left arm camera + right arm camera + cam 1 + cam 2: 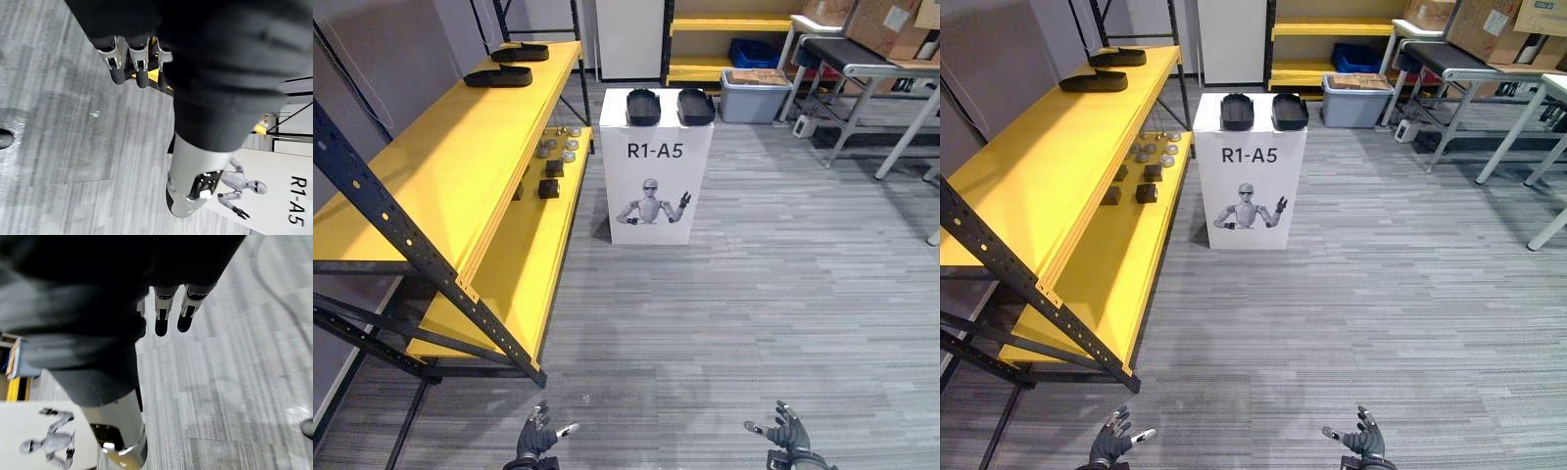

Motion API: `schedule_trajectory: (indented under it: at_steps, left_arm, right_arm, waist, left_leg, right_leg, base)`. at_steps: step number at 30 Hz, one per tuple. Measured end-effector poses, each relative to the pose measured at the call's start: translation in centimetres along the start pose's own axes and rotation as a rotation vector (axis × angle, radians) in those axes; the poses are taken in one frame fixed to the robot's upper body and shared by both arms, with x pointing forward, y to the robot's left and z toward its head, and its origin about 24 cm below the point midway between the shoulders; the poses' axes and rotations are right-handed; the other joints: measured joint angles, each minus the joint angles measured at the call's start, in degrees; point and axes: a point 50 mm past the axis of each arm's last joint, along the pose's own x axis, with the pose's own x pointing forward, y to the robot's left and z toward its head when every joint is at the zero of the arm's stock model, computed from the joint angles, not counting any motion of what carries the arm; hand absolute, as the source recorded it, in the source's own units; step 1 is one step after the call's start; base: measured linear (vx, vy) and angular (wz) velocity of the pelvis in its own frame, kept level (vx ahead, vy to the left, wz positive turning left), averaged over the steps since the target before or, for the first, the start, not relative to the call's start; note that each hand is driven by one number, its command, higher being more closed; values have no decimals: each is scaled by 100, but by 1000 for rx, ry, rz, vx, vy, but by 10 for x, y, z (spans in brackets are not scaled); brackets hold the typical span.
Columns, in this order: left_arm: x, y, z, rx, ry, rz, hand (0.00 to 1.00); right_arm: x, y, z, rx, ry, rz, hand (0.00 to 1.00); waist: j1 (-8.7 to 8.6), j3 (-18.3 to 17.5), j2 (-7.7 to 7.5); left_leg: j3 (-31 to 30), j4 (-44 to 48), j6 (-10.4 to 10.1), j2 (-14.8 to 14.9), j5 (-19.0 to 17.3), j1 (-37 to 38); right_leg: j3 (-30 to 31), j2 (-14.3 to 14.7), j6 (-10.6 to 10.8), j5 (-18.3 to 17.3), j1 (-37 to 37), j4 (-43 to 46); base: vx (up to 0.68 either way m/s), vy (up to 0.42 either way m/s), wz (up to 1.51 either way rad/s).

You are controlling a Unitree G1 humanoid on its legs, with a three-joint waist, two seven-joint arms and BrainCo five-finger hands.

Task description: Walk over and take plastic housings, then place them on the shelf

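Ahead, grey striped carpet (754, 294), yellow shelf (440, 166) left, white box (656, 186)

Two black plastic housings, the left housing (643, 106) and the right housing (696, 106), lie side by side, close but not touching, on top of a white box (656, 186). They are well ahead of the left hand (536, 438) and the right hand (790, 431), in line with the space between them. Both are rounded and shallow. Two longer housings, a nearer housing (498, 76) and a farther housing (520, 52), lie flat on the top board of the yellow shelf (440, 166), far ahead and to the left of the left hand.
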Motion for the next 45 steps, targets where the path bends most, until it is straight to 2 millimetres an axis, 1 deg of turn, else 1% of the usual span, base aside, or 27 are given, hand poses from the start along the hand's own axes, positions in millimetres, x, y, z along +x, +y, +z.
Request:
schedule_trajectory:
  at_steps: [2,4,6,18,22,27,29,30,31,33,34,35,36,37,38,39,40,41,42,43,44,45]
  left_arm:
    - [1,-1,5,-4,-23,-2,0]
    - [1,-1,9,-3,-42,-3,0]
    - [1,-1,9,-4,-41,-3,0]
    - [-2,1,4,-12,-26,16,0]
    - [-1,1,4,-13,-27,17,0]
    - [1,0,7,-16,-32,18,0]
    - [1,1,7,-27,-34,24,0]
    - [1,1,8,-31,-36,24,0]
    - [2,-2,9,-36,-40,19,0]
    - [2,-5,10,-42,-45,14,0]
    - [3,-6,12,-44,-52,11,0]
    - [3,-5,12,-41,-51,13,0]
    - [3,-5,11,-41,-47,19,0]
    - [3,-5,11,-40,-47,22,0]
    - [4,-5,14,-37,-54,24,0]
    - [7,-5,18,-35,-67,23,0]
    - [8,-6,21,-36,-76,23,0]
    - [13,-6,31,-31,-101,24,0]
    - [18,-7,42,-30,-131,23,0]
    - [20,-7,46,-28,-142,23,0]
    - [23,-11,51,-28,-154,16,0]
    - [26,-15,59,-31,-176,7,0]
  right_arm:
    - [1,0,5,-18,-20,4,0]
    - [3,-3,9,-38,-34,1,0]
    - [4,-6,13,-54,-43,-1,0]
    - [4,-5,11,-27,-37,6,0]
    - [5,-4,13,-25,-39,6,0]
    - [8,-2,18,-20,-54,5,0]
    - [9,0,22,-18,-63,9,0]
    - [11,1,24,-17,-65,10,0]
    - [13,2,27,-16,-68,12,0]
    - [12,3,25,-15,-63,13,0]
    - [12,4,24,-14,-57,16,0]
    - [11,7,22,-23,-53,28,0]
    - [11,9,22,-30,-51,38,0]
    - [11,10,22,-35,-52,44,0]
    - [11,13,24,-38,-57,51,0]
    - [12,14,25,-44,-60,58,0]
    - [12,16,26,-49,-64,64,0]
    - [13,17,28,-47,-69,66,0]
    - [15,18,31,-45,-71,65,0]
    - [16,18,32,-45,-72,65,0]
    - [16,16,34,-48,-75,61,0]
    - [17,16,36,-47,-81,58,0]
  waist:
    - [-5,16,6]
    - [-7,39,29]
    - [-12,50,57]
    - [-12,51,63]
    - [-11,47,61]
    - [6,50,61]
    - [14,59,72]
    - [17,66,91]
    - [41,138,168]
    - [56,214,188]
    - [67,347,193]
    - [64,442,178]
    - [67,490,192]
    - [62,519,188]
    - [61,567,161]
    - [45,611,195]
    - [18,631,160]
    - [-44,706,122]
    - [-124,780,11]
    - [-165,793,-24]
    - [-244,808,-2]
    - [-282,788,72]
  left_leg:
    - [-41,6,-53,4,-40,47]
    - [-45,11,-37,5,-74,55]
    - [-54,21,-9,7,-105,61]
    - [-18,28,17,6,-117,61]
    - [53,0,16,16,-118,-33]
    - [233,87,50,45,-248,-140]
    - [328,336,81,74,-418,-302]
    - [394,554,106,109,-559,-434]
    - [451,827,134,183,-741,-560]
    - [455,950,172,185,-869,-559]
    - [441,991,201,169,-1005,-432]
    - [440,1043,248,134,-1116,-291]
    - [444,1058,228,131,-1165,-178]
    - [437,1052,227,131,-1193,-91]
    - [411,1035,281,144,-1244,52]
    - [371,1020,262,197,-1300,133]
    - [327,985,234,225,-1318,190]
    - [184,881,188,242,-1339,287]
    - [38,782,99,224,-1356,417]
    - [-80,747,25,219,-1388,459]
    - [-289,657,-115,323,-1461,560]
    - [-424,582,-262,532,-1534,622]
  right_leg:
    - [-1,4,11,-7,72,-47]
    - [1,7,20,-13,108,-102]
    - [1,9,34,-22,111,-101]
    - [42,7,61,-40,63,-93]
    - [102,16,27,19,-47,-111]
    - [286,38,82,60,-138,-174]
    - [399,50,107,76,-211,-180]
    - [425,60,182,20,-331,-50]
    - [484,83,448,-248,-589,553]
    - [446,56,612,-511,-935,1369]
    - [234,-31,713,-712,-1408,2488]
    - [-60,-214,722,-831,-1789,3386]
    - [-231,-345,730,-845,-1977,3637]
    - [-337,-422,750,-859,-2067,3639]
    - [-500,-506,746,-855,-2234,3390]
    - [-588,-512,690,-780,-2376,2789]
    - [-597,-479,629,-695,-2393,2341]
    - [-573,-434,617,-344,-2395,1345]
    - [-492,-465,665,79,-2400,627]
    - [-396,-467,657,298,-2392,487]
    - [-375,-393,434,878,-2340,513]
    - [-430,-251,203,1031,-2426,786]
  base:
    - [38,-12,1]
    - [0,0,0]
    - [-20,11,-1]
    - [-38,8,-3]
    - [30,3,-9]
    - [44,22,-21]
    - [40,59,-28]
    - [54,70,-30]
    - [44,59,-28]
    - [27,55,-8]
    - [25,84,4]
    - [68,96,4]
    - [79,67,4]
    - [144,33,2]
    - [193,-13,10]
    - [222,-33,14]
    - [355,-92,38]
    - [345,-106,57]
    - [377,-134,69]
    - [474,-261,81]
    - [613,-380,77]
    - [626,-410,66]
